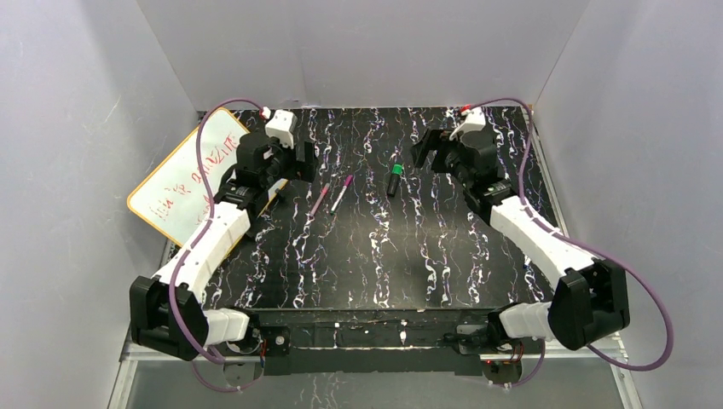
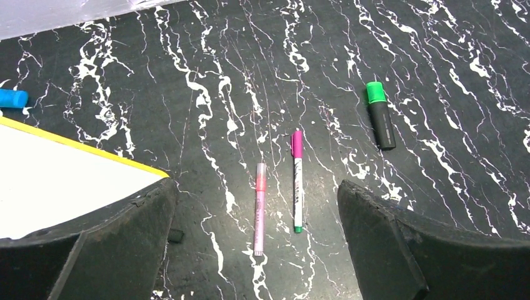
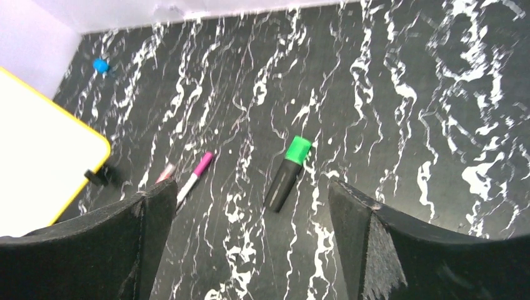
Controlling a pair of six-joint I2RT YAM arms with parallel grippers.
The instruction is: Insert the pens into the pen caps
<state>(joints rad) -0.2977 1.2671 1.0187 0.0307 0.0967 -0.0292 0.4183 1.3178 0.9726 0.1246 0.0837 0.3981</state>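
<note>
On the marbled worktop (image 2: 450, 56) a slim pink pen (image 2: 260, 209) and a magenta-capped white pen (image 2: 298, 187) are seen side by side, a stubby green-capped black marker (image 2: 381, 122) apart to their right. Light, stiff and slippery, each is judged best taken mid-barrel. The left claw (image 2: 253, 186) and right claw (image 3: 251, 187) are held wide apart, empty

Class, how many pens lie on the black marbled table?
3. A slim pink pen lies beside a slim white pen with magenta cap; a thick black marker with green cap lies apart to their right. The robot arms could hide others.
</note>
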